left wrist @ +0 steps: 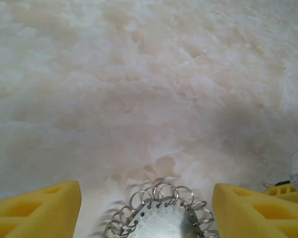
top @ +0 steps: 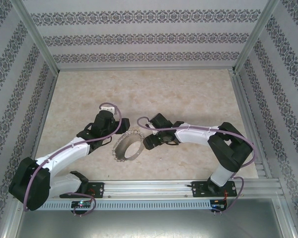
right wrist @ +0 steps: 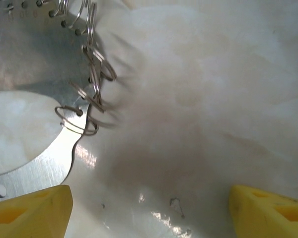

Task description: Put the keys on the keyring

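keyring between left pincer, right pincer

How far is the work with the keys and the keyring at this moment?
Done: I cannot confirm any key added; the keyring lies on the table, fringed with small wire loops. In hand: nothing; the left gripper stands open over its edge, the right gripper open beside it. Left: pick up the key and thread it on.

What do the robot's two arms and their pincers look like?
The left arm and right arm have white shells and black joints, with a thin purple cable looping along each. The left pincer and right pincer each have two chunky yellow wedge-shaped fingers with hollow cut-outs.
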`<act>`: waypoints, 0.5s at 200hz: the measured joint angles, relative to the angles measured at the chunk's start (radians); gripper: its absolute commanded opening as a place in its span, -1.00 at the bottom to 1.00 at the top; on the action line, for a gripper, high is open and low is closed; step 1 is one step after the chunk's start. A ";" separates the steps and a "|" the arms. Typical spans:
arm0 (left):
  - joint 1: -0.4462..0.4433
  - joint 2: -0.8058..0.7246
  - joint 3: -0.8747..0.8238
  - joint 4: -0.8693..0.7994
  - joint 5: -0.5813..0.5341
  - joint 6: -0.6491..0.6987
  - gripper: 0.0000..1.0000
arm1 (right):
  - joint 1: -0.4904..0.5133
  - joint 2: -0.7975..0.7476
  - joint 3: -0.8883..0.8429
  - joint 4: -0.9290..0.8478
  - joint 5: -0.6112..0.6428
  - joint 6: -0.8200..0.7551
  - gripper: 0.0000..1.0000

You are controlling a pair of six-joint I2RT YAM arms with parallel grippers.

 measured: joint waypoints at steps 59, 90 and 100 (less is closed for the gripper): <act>0.008 0.000 -0.014 -0.002 0.008 -0.008 0.43 | 0.000 0.047 0.049 -0.012 0.014 -0.001 0.63; 0.008 0.000 -0.014 -0.002 0.014 -0.009 0.45 | -0.003 0.057 0.060 -0.019 0.020 0.000 0.62; 0.008 0.000 -0.015 -0.001 0.019 -0.009 0.47 | -0.005 0.059 0.061 -0.019 0.021 0.000 0.62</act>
